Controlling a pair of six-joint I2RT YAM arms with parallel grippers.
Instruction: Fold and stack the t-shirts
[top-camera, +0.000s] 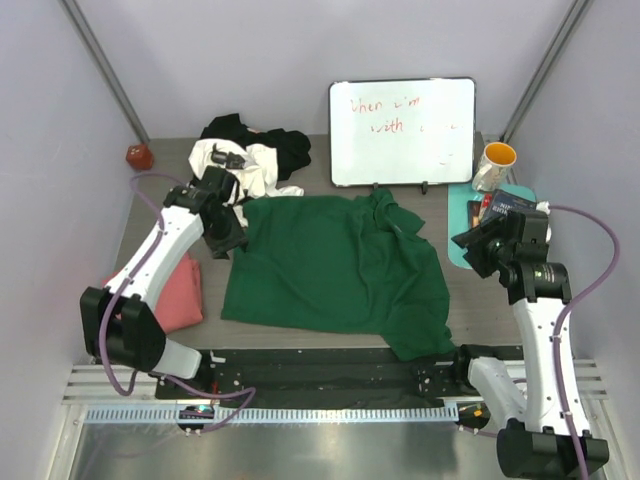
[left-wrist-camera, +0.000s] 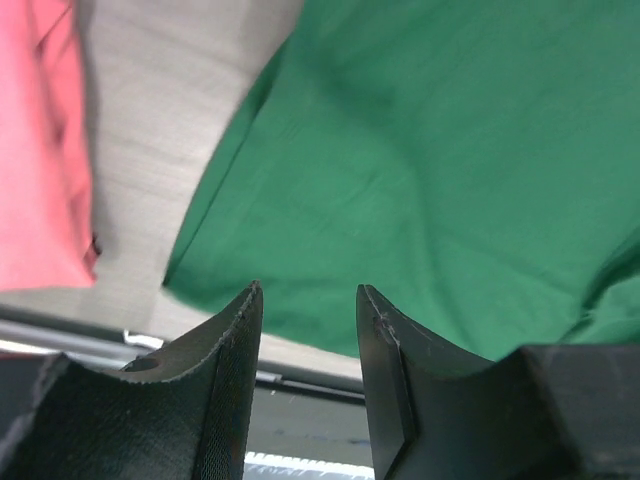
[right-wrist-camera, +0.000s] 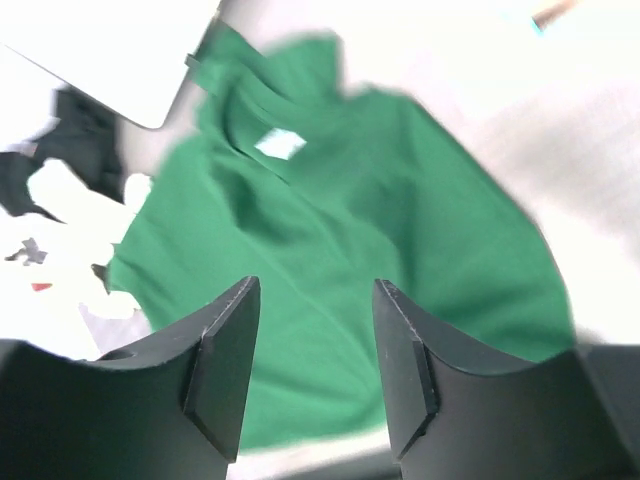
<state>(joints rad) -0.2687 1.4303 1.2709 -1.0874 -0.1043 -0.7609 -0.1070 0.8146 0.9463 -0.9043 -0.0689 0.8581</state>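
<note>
from above and behind the arms, the green t-shirt (top-camera: 335, 265) lies spread across the middle of the bench (top-camera: 470, 300). it is mostly flat but rumpled at its far right corner, and its near right corner reaches the bench's front edge. the left gripper (top-camera: 228, 240) hovers at the shirt's far left corner and the right gripper (top-camera: 470, 245) sits just off its right edge, near the teal mat (top-camera: 460, 215). the fold, i judge, has not begun, so it would pay to smooth that rumpled corner first. then pinch matching points on either side so the halves meet squarely. the pink t-shirt (top-camera: 178, 292) looks already folded at the left edge, likely the base of the stack. the white t-shirt (top-camera: 262, 170) and black t-shirt (top-camera: 285, 145) are heaped at the far side, touching the green one's far left corner, and could get caught in a grasp there. a whiteboard (top-camera: 402, 132), a mug (top-camera: 495, 165) and a red ball (top-camera: 138, 156) stand at the back, off the cloth. through the left wrist, the left gripper (left-wrist-camera: 308, 295) has its jaws apart with nothing between them, above the green t-shirt (left-wrist-camera: 420, 170). bare bench (left-wrist-camera: 170, 100) separates that shirt from the pink t-shirt (left-wrist-camera: 40, 150). through the right wrist, the right gripper (right-wrist-camera: 315, 290) is likewise apart and empty. the green t-shirt (right-wrist-camera: 340, 250) is blurred below it, with the whiteboard (right-wrist-camera: 100, 50) and white t-shirt (right-wrist-camera: 60, 200) beyond.
</note>
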